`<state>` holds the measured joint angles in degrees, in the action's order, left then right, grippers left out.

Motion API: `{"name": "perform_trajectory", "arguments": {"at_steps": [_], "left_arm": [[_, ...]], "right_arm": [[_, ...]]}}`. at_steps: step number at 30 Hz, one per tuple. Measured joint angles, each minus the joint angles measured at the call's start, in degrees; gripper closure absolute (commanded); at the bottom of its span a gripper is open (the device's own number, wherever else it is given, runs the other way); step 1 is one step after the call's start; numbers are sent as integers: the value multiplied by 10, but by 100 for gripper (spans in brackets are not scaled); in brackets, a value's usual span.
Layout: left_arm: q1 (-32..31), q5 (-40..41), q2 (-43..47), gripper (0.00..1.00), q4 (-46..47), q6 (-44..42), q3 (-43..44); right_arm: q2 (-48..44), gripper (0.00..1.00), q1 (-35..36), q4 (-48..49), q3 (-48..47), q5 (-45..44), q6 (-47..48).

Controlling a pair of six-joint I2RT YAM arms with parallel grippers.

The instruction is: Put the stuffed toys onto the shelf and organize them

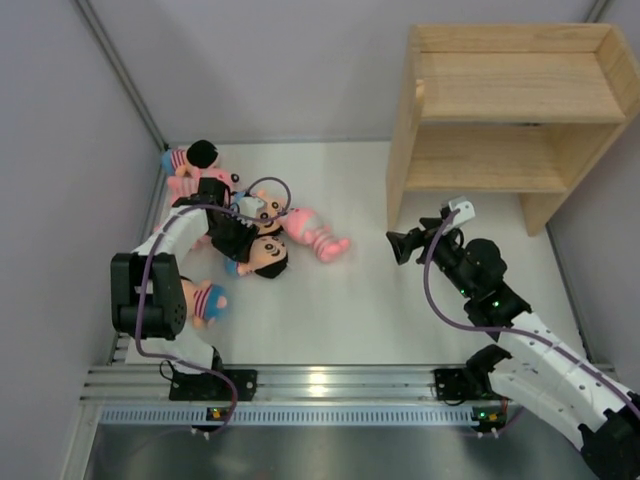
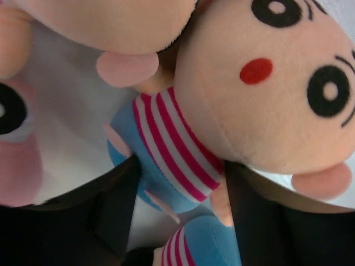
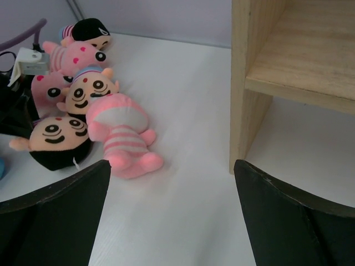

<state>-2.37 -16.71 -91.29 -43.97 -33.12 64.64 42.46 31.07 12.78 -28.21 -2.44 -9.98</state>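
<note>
the left gripper (image 2: pixel 180 172) straddles the peach-faced plush doll in a pink-striped shirt (image 2: pixel 260 111), fingers (image 2: pixel 111 216) touching its torso; whether they squeeze i cannot tell. the doll lies at nine o'clock on the white table (image 1: pixel 400 320). the right gripper (image 1: pixel 402 246), spread wide and empty, hovers at seven o'clock of the light wooden two-tier shelf (image 1: pixel 403 140).

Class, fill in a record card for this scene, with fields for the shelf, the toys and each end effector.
shelf: light wood, two tiers, both bare
stuffed toys: clustered on the left of the table, none shelved
left end effector: down in the cluster, fingers either side of a striped-shirt doll; grip unclear
right end effector: open, empty, near the shelf's left side panel
</note>
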Motion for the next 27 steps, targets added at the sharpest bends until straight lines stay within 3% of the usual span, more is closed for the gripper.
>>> {"name": "perform_trajectory", "arguments": {"at_steps": [1,2,3,8,14,22,27], "left_arm": [[0,-5,-15,67,0,2,2],[0,-10,-25,92,0,1,2],[0,-18,-32,100,-1,2,2],[1,-33,-18,100,1,10,-6],[0,-9,67,100,-9,74,-17],[0,-18,198,100,-19,205,30],[0,-64,241,100,-24,291,57]], "right_arm": [[2,7,0,-1,-2,7,0],[5,8,0,-5,-4,12,2],[9,9,0,-10,-9,21,4],[33,15,0,-42,-51,68,16],[71,22,35,-55,-118,103,55],[233,16,227,-12,-247,86,197],[371,19,285,59,-313,103,230]]}}
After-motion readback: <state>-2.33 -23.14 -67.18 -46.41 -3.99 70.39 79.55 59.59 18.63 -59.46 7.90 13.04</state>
